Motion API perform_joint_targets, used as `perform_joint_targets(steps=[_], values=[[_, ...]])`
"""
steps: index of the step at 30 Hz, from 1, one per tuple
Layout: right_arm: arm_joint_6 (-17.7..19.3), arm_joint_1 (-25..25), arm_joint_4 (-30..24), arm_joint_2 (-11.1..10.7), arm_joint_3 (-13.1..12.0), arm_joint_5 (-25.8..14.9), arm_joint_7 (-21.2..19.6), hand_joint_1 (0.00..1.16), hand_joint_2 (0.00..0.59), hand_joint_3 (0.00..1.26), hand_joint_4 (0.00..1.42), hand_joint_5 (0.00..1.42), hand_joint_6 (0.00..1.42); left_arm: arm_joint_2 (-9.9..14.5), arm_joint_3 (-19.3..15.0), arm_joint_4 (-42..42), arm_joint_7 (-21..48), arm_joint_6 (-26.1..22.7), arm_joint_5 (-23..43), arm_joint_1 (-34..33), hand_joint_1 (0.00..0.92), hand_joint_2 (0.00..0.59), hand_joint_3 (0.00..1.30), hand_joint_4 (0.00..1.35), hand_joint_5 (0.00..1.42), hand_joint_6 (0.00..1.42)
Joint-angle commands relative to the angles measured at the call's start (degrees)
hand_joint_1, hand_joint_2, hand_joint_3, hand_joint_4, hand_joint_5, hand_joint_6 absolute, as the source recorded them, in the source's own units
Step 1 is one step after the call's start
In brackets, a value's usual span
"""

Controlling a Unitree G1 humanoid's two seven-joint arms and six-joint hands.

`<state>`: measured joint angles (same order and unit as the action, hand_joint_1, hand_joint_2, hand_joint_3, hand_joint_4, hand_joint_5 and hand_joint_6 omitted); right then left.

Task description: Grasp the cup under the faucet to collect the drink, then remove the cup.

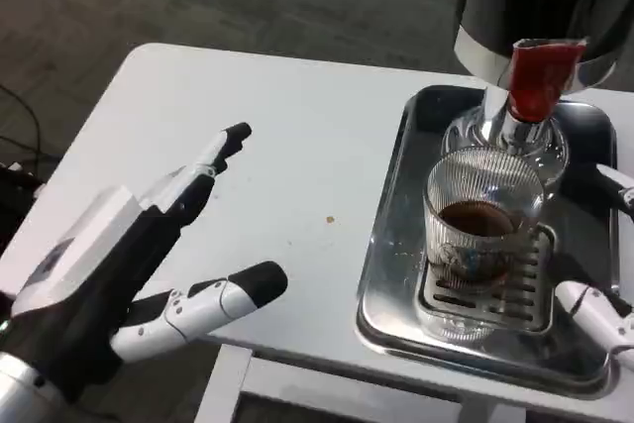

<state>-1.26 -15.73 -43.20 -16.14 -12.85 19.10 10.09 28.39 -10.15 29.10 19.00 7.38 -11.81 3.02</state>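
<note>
The ribbed glass cup (482, 235), part-filled with brown drink, stands on the tray's (391, 294) grate under the faucet (540, 81), at the table's (297, 126) right edge. Left hand (129, 255) hovers over bare tabletop near the front-left, fingers spread, holding nothing; right hand (604, 309) at the tray's right rim, open and empty.

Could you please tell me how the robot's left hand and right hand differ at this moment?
The left hand is in full view over bare table, far from the cup; the right hand shows at the picture's edge, beside the cup. The left hand is spread open; the right hand is open too, though whether just as wide cannot be judged. Both have white and black fingers.

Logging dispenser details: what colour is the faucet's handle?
Red; the handle stands above the cup in the head view.
</note>
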Motion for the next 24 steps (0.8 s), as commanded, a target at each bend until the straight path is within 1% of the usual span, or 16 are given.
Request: perform_joint_targets(steps=[1,5,8,11,18,24], values=[[0.33,0.44,1.08,0.39,-0.09,-1.00,-0.63,0.55,0.310,0.19,0.21,0.16,0.11,0.59,-0.28,0.66,0.13,1.04,-0.02,0.97,0.000,0.050,0.02,0.00,0.05,0.03],[0.68,0.86,2.33,0.13,-0.78,-1.73,-0.69,0.60,0.273,0.18,0.21,0.17,0.13,0.58,-0.29,0.77,0.22,0.77,0.17,0.69,0.000,0.050,0.02,0.00,0.05,0.03],[1.28,1.17,3.07,-0.13,-1.11,-1.44,-0.97,0.61,0.242,0.16,0.22,0.17,0.14,0.60,-0.19,0.76,0.29,0.68,0.21,0.60,0.000,0.050,0.02,0.00,0.05,0.03],[2.09,1.70,4.30,-0.47,-1.10,-1.11,-1.35,0.62,0.218,0.14,0.21,0.17,0.15,-0.15,-0.39,1.57,-0.10,-0.36,0.85,0.50,0.000,0.052,0.02,0.00,0.05,0.03],[5.45,4.10,10.53,-1.03,-1.38,-2.59,-2.49,0.63,0.193,0.11,0.18,0.15,0.15,-0.04,-0.21,2.02,0.15,-1.35,1.08,-0.42,0.000,0.054,0.03,0.00,0.05,0.03],[7.71,5.82,15.65,-0.26,-0.72,-4.19,-3.87,0.64,0.184,0.09,0.16,0.15,0.15,-0.01,-0.14,2.40,0.13,-1.88,0.74,-0.33,0.000,0.055,0.03,0.00,0.05,0.03]])
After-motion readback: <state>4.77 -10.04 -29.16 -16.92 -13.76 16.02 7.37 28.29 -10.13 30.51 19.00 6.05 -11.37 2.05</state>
